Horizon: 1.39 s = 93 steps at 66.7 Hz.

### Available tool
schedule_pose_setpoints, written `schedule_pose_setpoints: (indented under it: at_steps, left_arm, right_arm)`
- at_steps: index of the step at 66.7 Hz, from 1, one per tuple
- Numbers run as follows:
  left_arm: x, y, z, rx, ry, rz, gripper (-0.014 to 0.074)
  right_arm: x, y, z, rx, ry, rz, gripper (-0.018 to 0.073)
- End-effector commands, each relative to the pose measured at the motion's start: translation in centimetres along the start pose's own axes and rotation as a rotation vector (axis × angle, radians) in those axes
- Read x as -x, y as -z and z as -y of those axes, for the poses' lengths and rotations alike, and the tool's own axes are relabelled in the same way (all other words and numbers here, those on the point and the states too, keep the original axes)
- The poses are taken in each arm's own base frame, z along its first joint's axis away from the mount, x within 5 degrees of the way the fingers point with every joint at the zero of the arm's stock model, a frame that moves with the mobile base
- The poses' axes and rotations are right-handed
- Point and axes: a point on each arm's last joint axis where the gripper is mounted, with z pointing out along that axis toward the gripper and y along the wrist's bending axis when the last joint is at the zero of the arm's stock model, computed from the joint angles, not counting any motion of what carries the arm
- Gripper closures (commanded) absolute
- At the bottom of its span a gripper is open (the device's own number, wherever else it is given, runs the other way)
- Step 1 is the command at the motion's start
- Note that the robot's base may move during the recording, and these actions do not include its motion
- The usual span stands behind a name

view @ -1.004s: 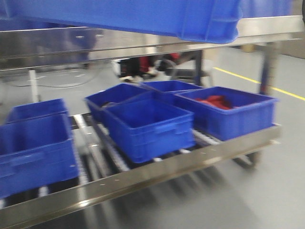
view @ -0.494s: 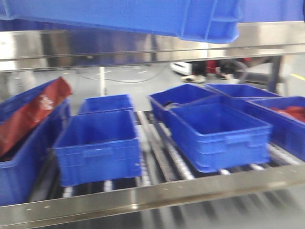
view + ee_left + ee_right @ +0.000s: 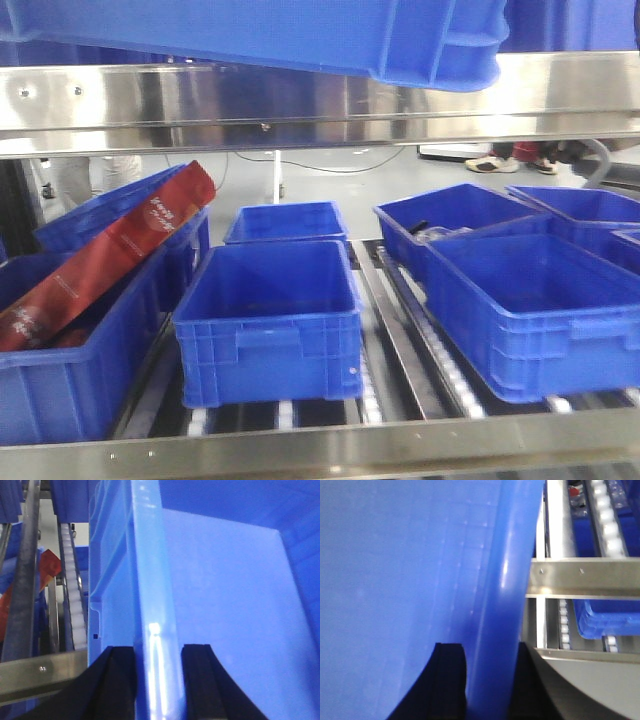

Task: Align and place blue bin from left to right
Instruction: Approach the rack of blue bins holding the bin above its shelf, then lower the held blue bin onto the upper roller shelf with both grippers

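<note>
**At the rack's left end, crate held aloft**

Across the steel rack (image 3: 300,100) our front view has slid leftwards. A second ago the bin with red contents at the right was in the frame; now it is gone, and a bin holding a red packet has come in on the left. The blur has also cleared, so we judge that the base has slowed or stopped near the left of the row, where a left-to-right placement would begin.

The blue bin (image 3: 300,30) hangs above the upper shelf at the top of the frame, as it did before, and is not yet set down.

On the lower roller shelf (image 3: 300,445), the left bin (image 3: 70,390) holds the red packet (image 3: 110,255), which leans out over its rim. The middle bin (image 3: 270,330) looks empty, and so does the small bin (image 3: 285,220) behind it. The right bin (image 3: 540,310) also looks empty. In the rear right bin (image 3: 450,215) something dark lies, but we cannot tell what.

The left gripper (image 3: 159,655) is clenched on the crate's rim, one finger on each side of the wall. The right gripper (image 3: 487,665) clamps the opposite rim in the same way.
</note>
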Motion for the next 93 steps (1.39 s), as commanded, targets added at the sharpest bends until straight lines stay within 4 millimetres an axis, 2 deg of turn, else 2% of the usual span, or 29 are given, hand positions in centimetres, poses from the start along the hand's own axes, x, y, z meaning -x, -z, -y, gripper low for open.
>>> schedule_pose_setpoints:
  at_steps: [1,93]
  left_arm:
    - [2.22,1.72,1.61,-0.118,0.073,0.209,0.0707]
    - [2.22,1.72,1.61,-0.118,0.073,0.209,0.0707]
  right_arm:
    - [1.04,1.46,-1.66,0.140,-0.010,0.129,0.0619]
    - [1.04,1.46,-1.66,0.140,-0.010,0.129,0.0619]
